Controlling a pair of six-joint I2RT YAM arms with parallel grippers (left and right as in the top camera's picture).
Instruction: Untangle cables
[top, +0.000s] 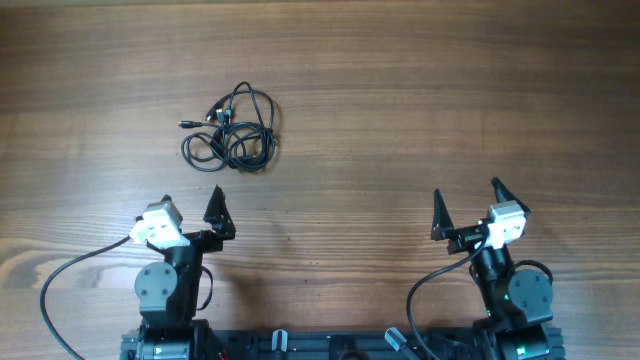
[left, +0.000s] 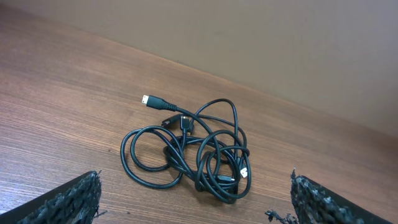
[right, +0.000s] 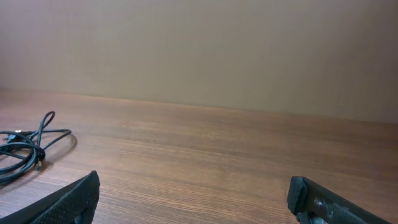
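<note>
The cables (top: 230, 130) lie as one knotted bundle of thin black cords with small plug ends on the wooden table, left of centre and toward the far side. In the left wrist view the bundle (left: 186, 152) sits just ahead of my left gripper (left: 194, 186), which is open and empty. In the overhead view the left gripper (top: 190, 205) is a short way nearer than the bundle. My right gripper (top: 468, 200) is open and empty, far to the right of the cables. In the right wrist view (right: 193, 180) only part of the bundle (right: 25, 149) shows at the left edge.
The wooden table (top: 400, 100) spreads around the bundle. A plain beige wall (right: 199, 50) stands beyond the far edge. Both arm bases, with their thicker black wires (top: 60, 290), sit at the near edge.
</note>
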